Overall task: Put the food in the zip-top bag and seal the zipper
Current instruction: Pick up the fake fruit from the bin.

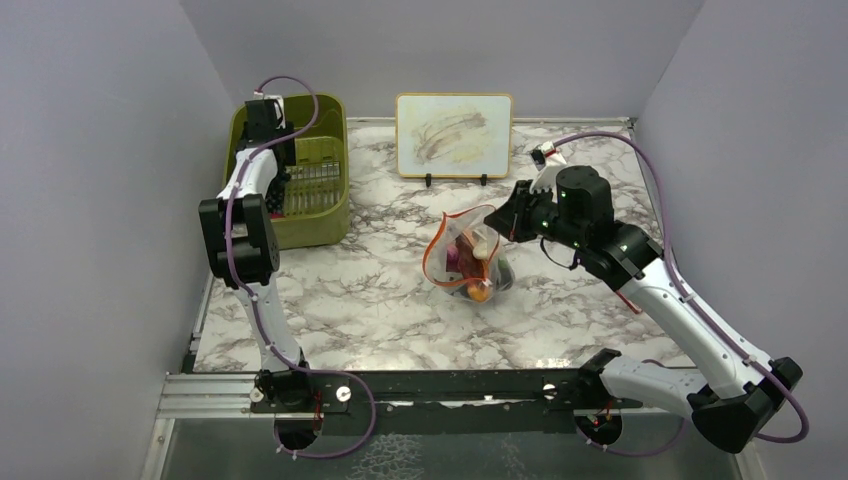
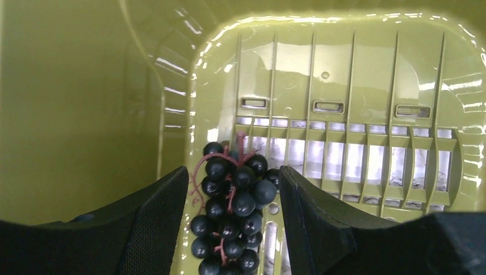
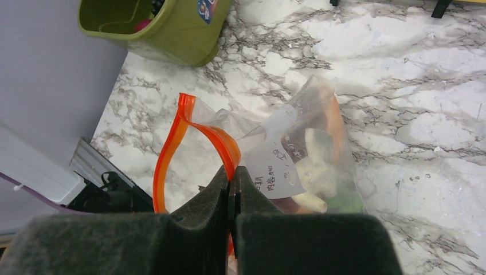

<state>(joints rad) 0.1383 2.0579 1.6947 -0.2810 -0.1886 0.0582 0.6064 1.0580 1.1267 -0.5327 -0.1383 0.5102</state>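
Now left gripper (image 2: 233, 176) agape above grapes (image 2: 232, 223) in bin (image 2: 355, 86), right gripper (image 3: 232, 175) tight on zipper (image 3: 171, 150)

Top: high, looking down on table (image 1: 400, 320). Left wrist: close inside bin (image 2: 69, 114). Right wrist: close over bag (image 3: 304, 149).

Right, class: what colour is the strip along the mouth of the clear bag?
Orange-red. The zipper shows best in the right wrist view.
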